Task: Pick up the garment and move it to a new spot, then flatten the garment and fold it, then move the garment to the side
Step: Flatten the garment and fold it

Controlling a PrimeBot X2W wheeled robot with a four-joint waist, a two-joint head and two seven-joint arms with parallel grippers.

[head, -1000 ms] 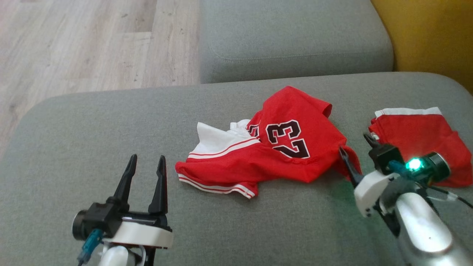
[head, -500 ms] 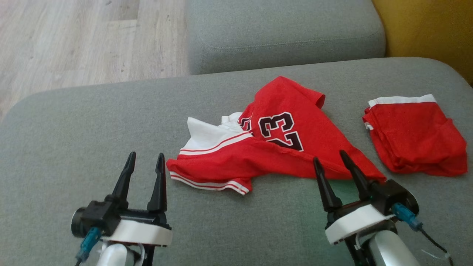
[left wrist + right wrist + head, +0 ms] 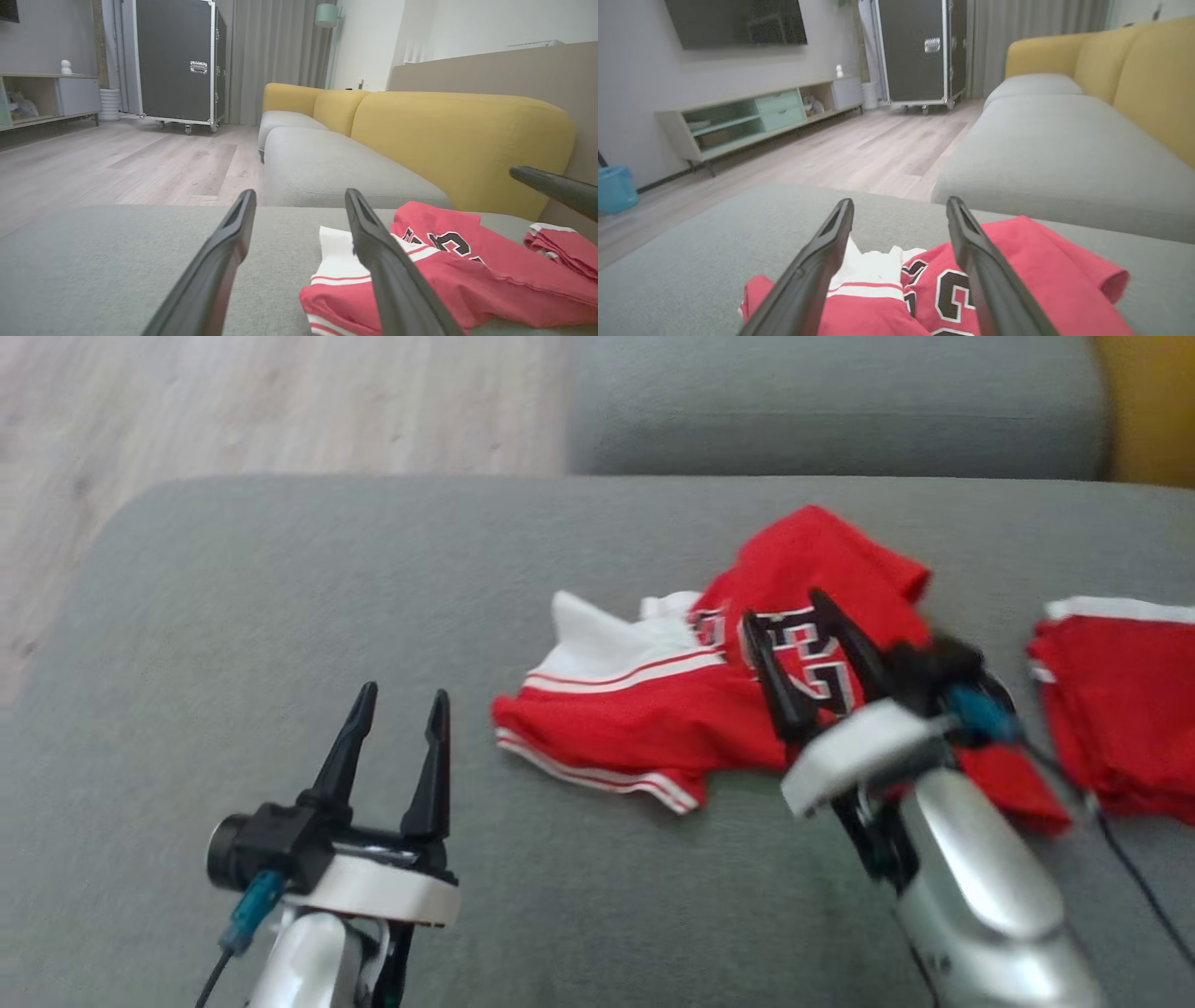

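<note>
**Right arm over the jersey, nothing grasped now**

Jersey (image 3: 644, 728): red with white trim and a black number. It lies crumpled on the grey sofa cushion (image 3: 280, 616), centre-right of the head view, and is not lifted.

Right gripper (image 3: 784, 607): hangs over the number print, jaws released, holding nothing. The head view is blurred, so I cannot tell whether the tips touch cloth.

Left gripper (image 3: 403, 693): lower left, jaws also released, over bare cushion and apart from the jersey's striped hem.

Judged step: reach for another grasp. The jersey's right end has already been pulled out.

Risks from here:
- The cloth is doubled over itself. A pinch at the print may take the top layer alone, so the jersey lifts bunched and is harder to flatten.
- A second red garment (image 3: 1111, 709) lies near, at the right edge. A wide carry could snag or drag it.
- The cushion is soft, so pressing too deep could catch the upholstery along with the cloth.
</note>
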